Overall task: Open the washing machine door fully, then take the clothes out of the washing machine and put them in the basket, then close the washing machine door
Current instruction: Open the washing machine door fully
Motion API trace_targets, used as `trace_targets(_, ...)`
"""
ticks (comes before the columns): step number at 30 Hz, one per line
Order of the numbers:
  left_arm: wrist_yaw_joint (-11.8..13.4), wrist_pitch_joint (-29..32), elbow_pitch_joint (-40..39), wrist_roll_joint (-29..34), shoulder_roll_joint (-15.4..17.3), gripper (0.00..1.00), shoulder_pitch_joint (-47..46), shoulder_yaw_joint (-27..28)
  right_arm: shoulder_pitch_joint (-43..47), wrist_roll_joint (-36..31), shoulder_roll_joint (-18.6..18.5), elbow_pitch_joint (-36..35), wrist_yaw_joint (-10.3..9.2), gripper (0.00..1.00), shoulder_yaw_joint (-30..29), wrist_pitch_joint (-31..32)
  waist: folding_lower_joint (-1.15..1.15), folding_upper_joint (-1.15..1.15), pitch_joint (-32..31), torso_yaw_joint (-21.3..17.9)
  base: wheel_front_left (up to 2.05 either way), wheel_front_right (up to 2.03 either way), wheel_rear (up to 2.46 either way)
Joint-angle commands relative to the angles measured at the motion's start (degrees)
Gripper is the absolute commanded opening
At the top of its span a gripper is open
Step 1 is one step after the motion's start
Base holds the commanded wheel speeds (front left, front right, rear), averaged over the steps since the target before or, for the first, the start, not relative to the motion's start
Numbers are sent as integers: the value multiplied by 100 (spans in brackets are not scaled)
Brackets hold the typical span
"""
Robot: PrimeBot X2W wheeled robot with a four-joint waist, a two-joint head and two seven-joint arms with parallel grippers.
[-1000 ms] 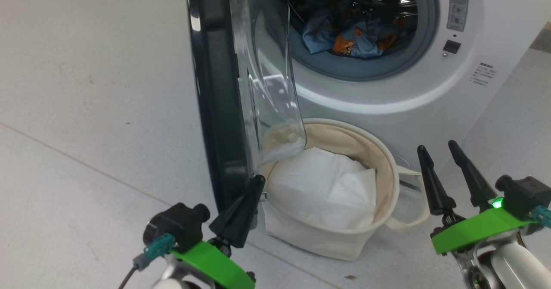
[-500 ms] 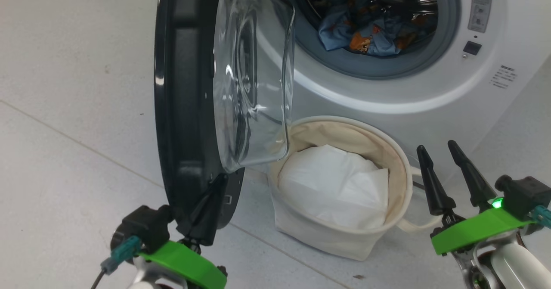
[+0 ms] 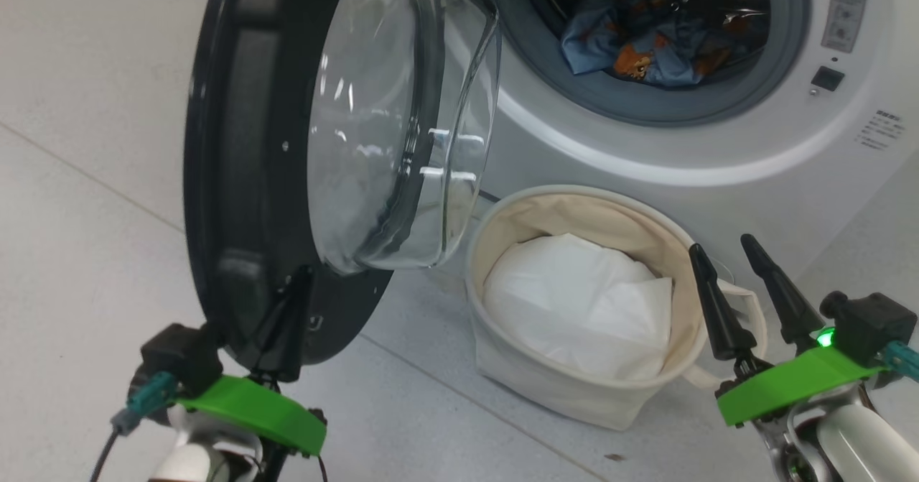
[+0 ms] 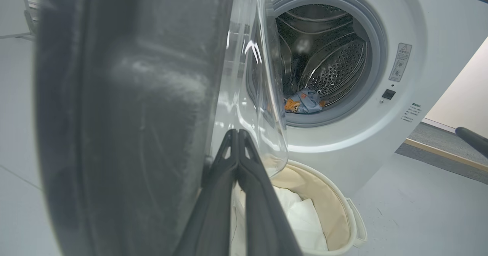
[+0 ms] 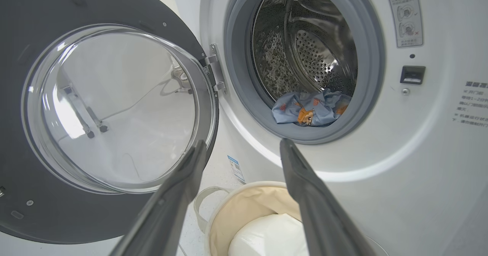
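Washing machine door (image 3: pixel 237 144) stands swung out to the left of the drum mouth in the head view. Over the last second it has opened noticeably wider, from nearly edge-on to showing its inner face and glass bowl (image 3: pixel 402 130). The camera has shifted as well, but the door's angle to the washing machine (image 3: pixel 646 173) has truly changed. The left claw (image 3: pixel 301 277) is closed on nothing, its joined tips set against the door's lower inner rim, apparently pushing it outward. The right claw (image 3: pixel 721 245) hangs spread wide and empty at the near right, just beside the basket (image 3: pixel 546 388). That basket sits on the floor (image 3: pixel 108 72) below the mouth with a white sheet (image 3: pixel 581 302) in it. The clothes (image 3: pixel 646 44) lie at the front of the drum, far right. In the left wrist view the shut fingers point up where the door's dark face meets the glass, and the clothes show beyond the glass edge, low in the steel drum (image 4: pixel 328 57). In the right wrist view the spread fingers stand below the mouth. The door hangs from its hinge (image 5: pixel 215 71) on the left at a wide angle to the front panel, and the blue garment rests against the lower grey rubber ring (image 5: pixel 244 107). I judge the opening step nearly done: the mouth looks unobstructed, so reaching in for the clothes should come soon.
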Motion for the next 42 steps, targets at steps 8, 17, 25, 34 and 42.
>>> trace_targets(8, -129, -290, 285, -213, 294, 0, -642, 536, -368, 12, -293, -228, 43, 100, 232, -12, 0, 0, 269, 226, 0, 0, 0)
trace_targets(17, -407, -501, 774, -263, 447, 0, -977, 560, -536, 19, -388, -278, 43, 100, 391, 88, 0, 0, 453, 422, 0, 0, 0)
trace_targets(25, -433, -542, 1151, -423, 435, 0, -1270, 666, -746, 61, -437, -272, 43, 100, 632, 185, 0, 0, 629, 516, 0, 0, 0)
trace_targets(34, -351, -625, 1506, -670, 396, 0, -1496, 912, -1083, 156, -518, -208, 43, 100, 961, 225, 0, 0, 812, 543, 0, 0, 0)
trace_targets(42, -300, -498, 1839, -952, 377, 0, -1784, 1103, -1328, 272, -575, -92, 43, 100, 1193, 185, 0, 0, 921, 554, 0, 0, 0)
